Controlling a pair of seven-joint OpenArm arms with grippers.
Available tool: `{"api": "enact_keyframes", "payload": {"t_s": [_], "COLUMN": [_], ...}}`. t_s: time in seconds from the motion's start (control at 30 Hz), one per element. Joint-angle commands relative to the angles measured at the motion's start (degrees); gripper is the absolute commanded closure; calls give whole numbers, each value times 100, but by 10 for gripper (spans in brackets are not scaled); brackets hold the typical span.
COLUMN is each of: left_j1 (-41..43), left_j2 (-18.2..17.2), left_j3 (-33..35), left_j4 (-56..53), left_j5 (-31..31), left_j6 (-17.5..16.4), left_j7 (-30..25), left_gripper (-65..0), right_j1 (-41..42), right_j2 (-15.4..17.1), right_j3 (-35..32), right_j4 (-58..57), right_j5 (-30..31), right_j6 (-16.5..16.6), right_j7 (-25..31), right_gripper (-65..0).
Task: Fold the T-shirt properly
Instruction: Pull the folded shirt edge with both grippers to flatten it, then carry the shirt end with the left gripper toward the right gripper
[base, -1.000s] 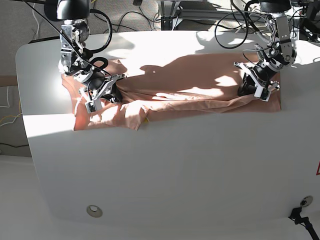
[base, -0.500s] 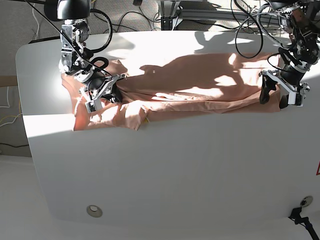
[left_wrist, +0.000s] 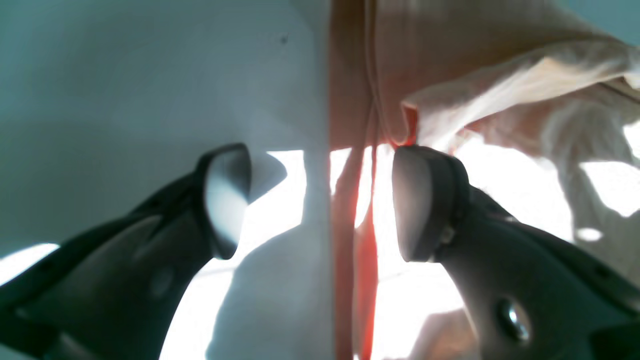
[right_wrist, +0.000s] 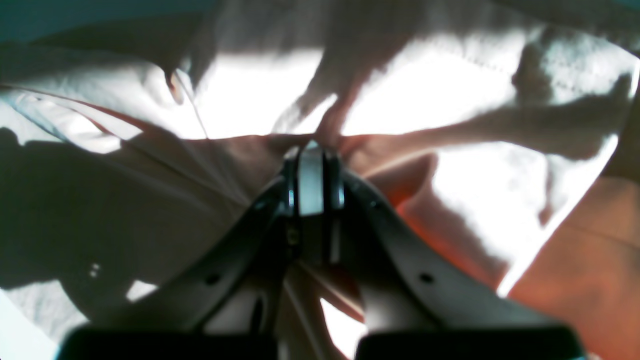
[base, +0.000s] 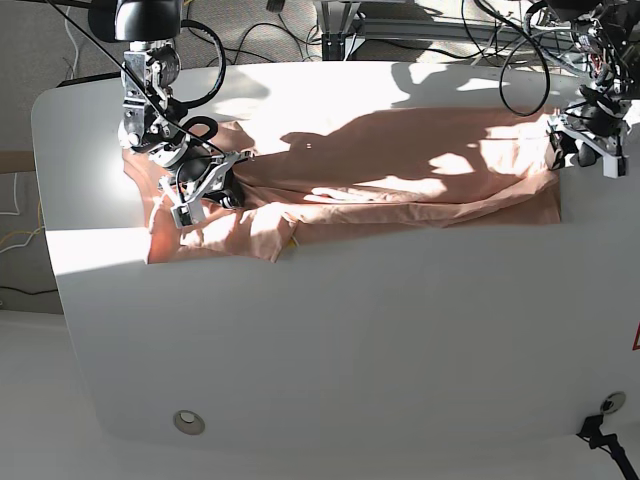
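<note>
Two arms over a white surface (base: 330, 330), with a pink T-shirt (base: 380, 160) spread in a long wrinkled band across its far half. Right gripper (base: 200, 185) at the T-shirt's bunched end, jaws pressed together and pinching a ridge of cloth. Left gripper (base: 585, 140) at the T-shirt's opposite end, jaws spread, one over bare surface beside the hem, the other over cloth, nothing held. Probably regrasping. Best done by lowering the spread jaws squarely over the hem and pinching every layer, keeping the other pinch firm, before drawing the T-shirt flat.
</note>
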Motion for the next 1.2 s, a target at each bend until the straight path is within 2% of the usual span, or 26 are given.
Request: {"api": "enact_keyframes", "payload": {"t_s": [0.0, 0.13, 0.27, 0.33, 0.47, 0.53, 0.63, 0.73, 0.87, 1.03, 1.17], "left_j1": [13, -5, -286, -365, -471, -479, -260, 39, 127, 136, 66], "left_j2": [-39, 40, 233, 268, 268, 268, 312, 532, 673, 972, 1429], "left_j3": [283, 714, 767, 767, 776, 776, 767, 767, 846, 1602, 2217], "left_j4": [46, 64, 64, 73, 82, 161, 846, 1787, 2578, 2842, 2842], "left_j5": [27, 18, 35, 44, 44, 27, 0, -255, -668, -703, -685], "left_j6": [-10, -10, -10, -10, -10, -10, -10, -10, -10, -10, -10], "left_j7": [89, 72, 63, 63, 80, 89, 89, 195, 1109, 1294, 1294], "left_gripper": [-419, -419, -416, -352, -118, -35, -24, -24, -24, -24, -24], "right_j1": [-9, -9, -17, -26, -26, -26, -26, -26, -26, -17, -26], "right_j2": [59, 32, 6, -3, -3, -3, -3, -12, -21, -91, -161], "right_j3": [11, 11, 11, 11, 11, 11, 11, 11, 11, 11, 11], "right_j4": [-13, -13, -13, -13, -13, -13, -13, -13, -13, -13, -13], "right_j5": [-206, -206, -215, -215, -215, -215, -215, -215, -215, -215, -215], "right_j6": [-125, -125, -125, -125, -125, -125, -125, -125, -125, -125, -125], "right_j7": [-284, -284, -284, -284, -284, -284, -284, -284, -284, -284, -284], "right_gripper": [0, 0, 0, 0, 0, 0, 0, 0, 0, 0, 0]}}
